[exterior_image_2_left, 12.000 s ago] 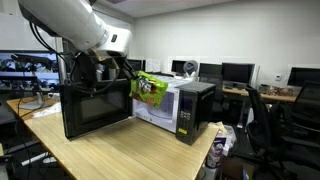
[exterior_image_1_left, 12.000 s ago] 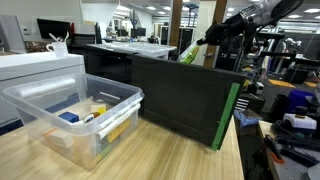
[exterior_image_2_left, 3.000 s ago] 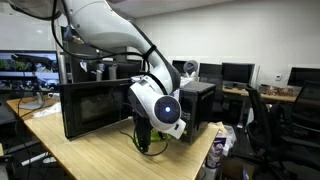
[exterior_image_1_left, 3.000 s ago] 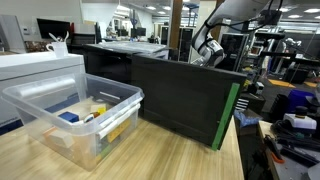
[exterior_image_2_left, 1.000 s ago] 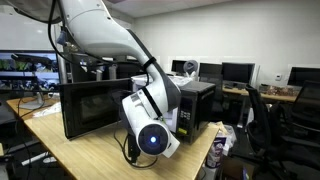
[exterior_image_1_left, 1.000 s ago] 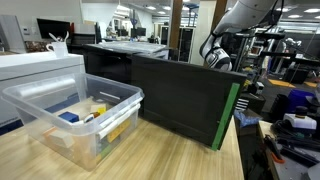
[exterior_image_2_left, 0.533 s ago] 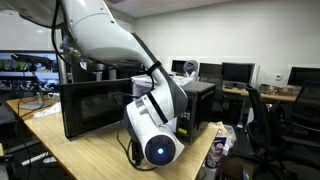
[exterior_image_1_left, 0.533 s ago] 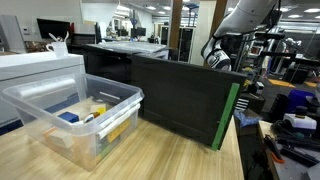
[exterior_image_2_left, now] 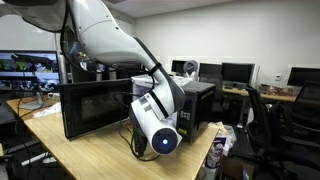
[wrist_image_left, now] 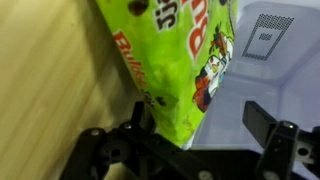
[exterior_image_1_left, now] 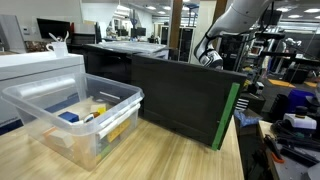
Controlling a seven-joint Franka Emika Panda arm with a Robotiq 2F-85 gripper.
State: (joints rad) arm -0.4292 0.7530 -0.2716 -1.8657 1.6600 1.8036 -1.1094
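A bright green snack bag (wrist_image_left: 170, 60) fills the top of the wrist view, lying half on a wooden surface (wrist_image_left: 45, 80) and half on the white floor of the microwave (wrist_image_left: 265, 95). My gripper (wrist_image_left: 200, 125) is open. The bag's lower corner reaches down beside the left finger (wrist_image_left: 138, 122), and the right finger (wrist_image_left: 262, 120) stands apart over the white floor. Nothing is clamped. In both exterior views my arm (exterior_image_2_left: 155, 125) (exterior_image_1_left: 212, 50) reaches in at the microwave (exterior_image_2_left: 197, 105), and the jaws themselves are hidden there.
The microwave's black door (exterior_image_1_left: 185, 95) (exterior_image_2_left: 95, 105) hangs open over the wooden table (exterior_image_1_left: 150, 160). A clear plastic bin (exterior_image_1_left: 75, 115) with several small items stands on the table. Office chairs (exterior_image_2_left: 265, 125), desks and monitors surround it.
My arm's wrist has moved well down and sideways beside the microwave opening. The jaws have opened and let go of the bag.
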